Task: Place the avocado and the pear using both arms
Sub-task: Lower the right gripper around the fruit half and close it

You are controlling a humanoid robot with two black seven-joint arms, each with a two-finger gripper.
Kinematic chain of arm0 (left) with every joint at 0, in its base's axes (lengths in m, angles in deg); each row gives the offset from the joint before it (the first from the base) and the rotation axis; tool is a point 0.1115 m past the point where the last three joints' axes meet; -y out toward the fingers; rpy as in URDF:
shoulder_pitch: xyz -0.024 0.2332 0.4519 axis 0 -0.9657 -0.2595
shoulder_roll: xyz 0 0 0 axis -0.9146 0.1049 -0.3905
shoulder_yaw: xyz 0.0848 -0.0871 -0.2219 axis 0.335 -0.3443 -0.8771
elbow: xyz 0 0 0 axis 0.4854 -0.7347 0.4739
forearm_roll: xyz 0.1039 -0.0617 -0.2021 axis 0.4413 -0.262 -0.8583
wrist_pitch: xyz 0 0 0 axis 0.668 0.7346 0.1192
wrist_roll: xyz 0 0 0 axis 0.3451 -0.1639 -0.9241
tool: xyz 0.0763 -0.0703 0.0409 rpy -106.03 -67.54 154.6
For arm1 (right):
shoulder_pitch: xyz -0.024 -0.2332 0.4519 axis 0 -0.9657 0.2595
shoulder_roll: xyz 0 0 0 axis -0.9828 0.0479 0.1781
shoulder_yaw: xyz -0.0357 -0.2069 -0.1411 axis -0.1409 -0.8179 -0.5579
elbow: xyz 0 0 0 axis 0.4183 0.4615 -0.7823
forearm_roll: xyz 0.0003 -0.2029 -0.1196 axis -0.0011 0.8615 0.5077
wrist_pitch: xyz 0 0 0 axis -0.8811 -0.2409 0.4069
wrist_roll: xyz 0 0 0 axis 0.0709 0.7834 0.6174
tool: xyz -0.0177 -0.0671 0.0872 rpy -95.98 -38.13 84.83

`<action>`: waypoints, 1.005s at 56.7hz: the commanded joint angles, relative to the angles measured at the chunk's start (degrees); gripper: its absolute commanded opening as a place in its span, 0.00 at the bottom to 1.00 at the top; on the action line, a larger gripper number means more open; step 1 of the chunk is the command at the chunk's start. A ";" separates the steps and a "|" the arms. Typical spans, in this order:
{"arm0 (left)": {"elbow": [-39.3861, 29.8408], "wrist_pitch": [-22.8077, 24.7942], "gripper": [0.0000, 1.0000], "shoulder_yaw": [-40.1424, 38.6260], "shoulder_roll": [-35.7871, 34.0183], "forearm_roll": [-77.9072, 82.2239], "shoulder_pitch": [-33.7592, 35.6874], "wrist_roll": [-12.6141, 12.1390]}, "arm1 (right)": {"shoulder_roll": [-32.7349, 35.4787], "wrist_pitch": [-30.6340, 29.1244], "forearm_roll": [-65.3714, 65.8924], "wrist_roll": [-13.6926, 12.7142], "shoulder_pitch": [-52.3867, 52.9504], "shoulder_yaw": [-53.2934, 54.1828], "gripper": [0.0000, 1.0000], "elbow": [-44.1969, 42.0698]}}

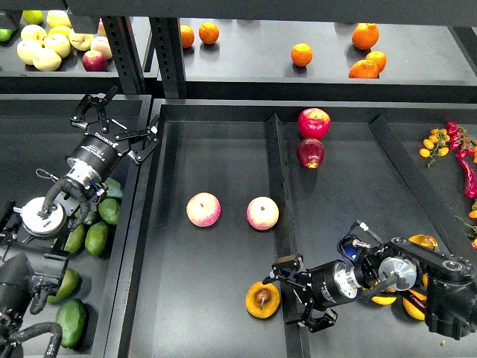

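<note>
Pear (262,299) lies on the floor of the middle tray (223,164), just off the tips of the right pincer (299,295), on the side the fingers face, its dark spot turned up. The right pincer stands spread, one finger above and one below, and holds nothing; whether a tip touches the pear I cannot tell. It sits across the low divider (277,186) between the middle tray and the tray to its right.

Avocados (97,237) lie in a cluster in the side bin, below and behind the left pincer (119,127), partly hidden by that arm's wrist. The left pincer is wide open and empty, raised near the bin's far end, well apart from the fruit.

Judging from this, the step in hand is the right pincer's grasp of the pear. For the right pincer, a good grasp calls for sliding forward until the pear's widest part sits between the fingers, then closing gently; the fruit is round and may roll away toward the two apples (203,209) beyond it if one finger lands first. Keeping low over the divider without striking it matters too.

For the left pincer, idle for now, a later grasp would be to drop back down over one avocado at the cluster's edge, fingers across its narrow width, not its length, so neighbours are not nudged.
</note>
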 commanded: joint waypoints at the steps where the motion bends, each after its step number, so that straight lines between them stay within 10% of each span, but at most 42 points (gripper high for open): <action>1: -0.01 0.00 0.98 0.22 0.00 0.00 0.00 -0.06 | -0.47 0.00 -0.26 0.00 0.04 -0.02 0.99 -1.10; 57: -0.19 0.00 0.98 0.84 0.00 0.09 0.00 -0.33 | -3.64 0.00 -5.53 0.00 5.76 -0.19 0.99 -8.57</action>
